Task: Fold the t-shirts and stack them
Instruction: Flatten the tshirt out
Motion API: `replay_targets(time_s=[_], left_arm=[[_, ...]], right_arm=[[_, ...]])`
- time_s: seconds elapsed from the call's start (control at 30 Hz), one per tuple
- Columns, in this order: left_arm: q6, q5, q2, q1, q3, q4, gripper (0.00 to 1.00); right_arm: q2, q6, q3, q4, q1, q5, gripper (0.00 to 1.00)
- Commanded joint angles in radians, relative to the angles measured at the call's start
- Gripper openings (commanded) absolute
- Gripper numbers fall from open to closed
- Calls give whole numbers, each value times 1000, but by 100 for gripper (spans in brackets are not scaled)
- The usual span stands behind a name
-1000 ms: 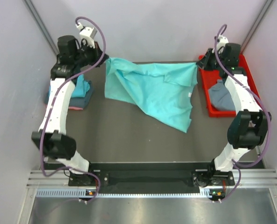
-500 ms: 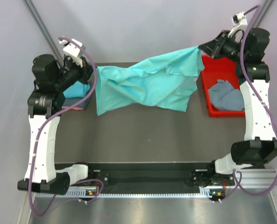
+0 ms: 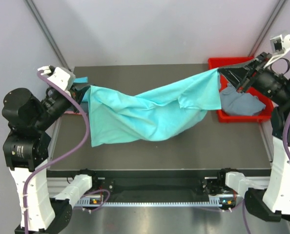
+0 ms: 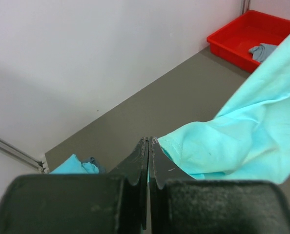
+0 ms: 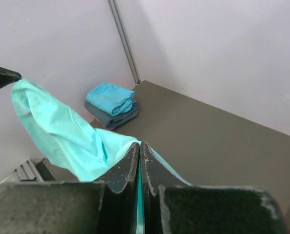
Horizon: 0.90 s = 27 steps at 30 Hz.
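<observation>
A turquoise t-shirt point(image 3: 150, 109) hangs stretched in the air above the table, held by both arms. My left gripper point(image 3: 82, 92) is shut on its left corner, and my right gripper point(image 3: 222, 73) is shut on its right corner. The cloth sags in the middle and droops at the lower left. In the left wrist view the shirt point(image 4: 242, 136) runs off to the right of my shut jaws point(image 4: 148, 142). From the right wrist, the shirt point(image 5: 62, 131) stretches left from the gripper point(image 5: 139, 145). A slate grey-blue t-shirt point(image 3: 240, 102) lies crumpled in the red tray point(image 3: 223, 63).
A stack of folded shirts point(image 5: 112, 103), turquoise on top of grey-blue, sits at the table's far left corner, mostly hidden behind my left arm in the top view. The red tray point(image 4: 242, 34) stands at the far right. Grey walls close in the table on three sides.
Both arms have risen and drawn toward the near side, lifting the turquoise shirt off the table and stretching it wider between them. Both grips stayed shut.
</observation>
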Motion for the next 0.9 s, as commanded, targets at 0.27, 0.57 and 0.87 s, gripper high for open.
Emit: replay_targets(time_s=[0.27,0.57,0.87], left_arm=[[14,46,37,1,-404,209,0],[30,17,370,3,-314,487,0],[71,147,360,6,-363,254,0]], right_arm=[[191,-65,-265,74,-27,69,0],[612,-74,89,210,25,150,0],[553,-72,-82,153,40,103,0]])
